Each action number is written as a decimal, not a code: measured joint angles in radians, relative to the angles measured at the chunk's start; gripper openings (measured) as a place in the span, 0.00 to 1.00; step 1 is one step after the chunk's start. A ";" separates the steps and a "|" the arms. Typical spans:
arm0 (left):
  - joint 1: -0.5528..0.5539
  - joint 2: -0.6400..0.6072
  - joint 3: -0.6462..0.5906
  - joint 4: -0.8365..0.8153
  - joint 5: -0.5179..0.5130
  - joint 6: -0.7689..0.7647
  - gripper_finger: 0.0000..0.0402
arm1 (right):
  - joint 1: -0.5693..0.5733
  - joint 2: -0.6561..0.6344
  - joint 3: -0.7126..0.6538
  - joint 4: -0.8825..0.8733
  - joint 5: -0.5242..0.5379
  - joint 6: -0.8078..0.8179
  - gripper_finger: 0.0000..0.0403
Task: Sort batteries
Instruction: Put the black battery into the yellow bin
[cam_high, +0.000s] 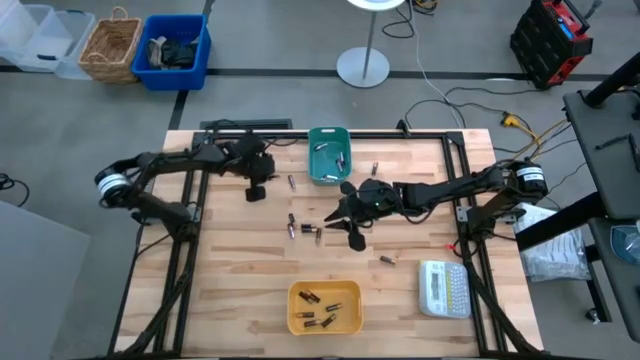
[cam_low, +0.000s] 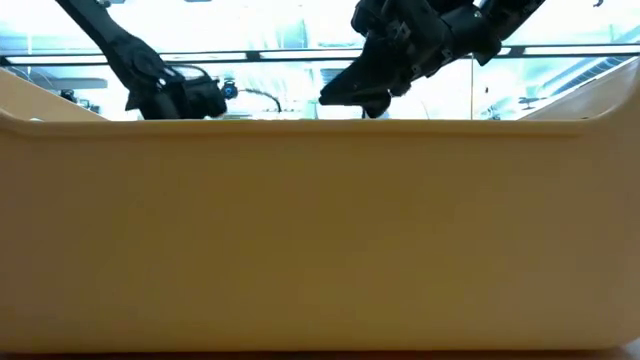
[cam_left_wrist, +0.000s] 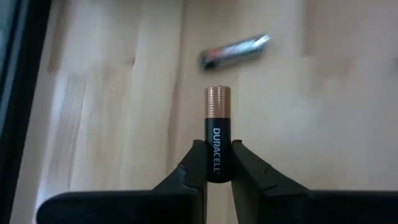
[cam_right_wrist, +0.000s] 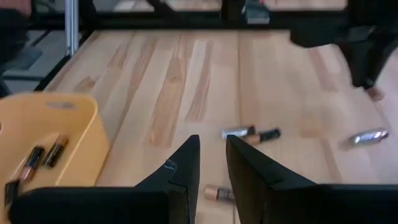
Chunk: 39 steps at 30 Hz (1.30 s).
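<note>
Wooden table: left claw pinches one battery; right claw spread over three batteries.

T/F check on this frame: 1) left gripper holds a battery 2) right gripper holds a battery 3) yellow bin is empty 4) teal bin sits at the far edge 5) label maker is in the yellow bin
1) Left gripper holds a battery: true.
2) Right gripper holds a battery: false, it is open and empty.
3) Yellow bin is empty: false, batteries lie in it.
4) Teal bin sits at the table's far edge: true.
5) Label maker is in the yellow bin: false, it lies on the table beside it.
</note>
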 joint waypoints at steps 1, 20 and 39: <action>-0.014 -0.024 -0.003 0.002 0.017 -0.009 0.05 | 0.000 0.002 0.000 0.016 0.024 -0.004 0.19; -0.492 -0.258 -0.008 0.283 0.015 -0.173 0.05 | 0.000 0.004 0.000 0.129 0.219 -0.030 0.40; -0.644 -0.099 -0.003 0.567 -0.275 -0.246 0.05 | 0.000 0.004 0.000 0.181 0.221 -0.047 0.44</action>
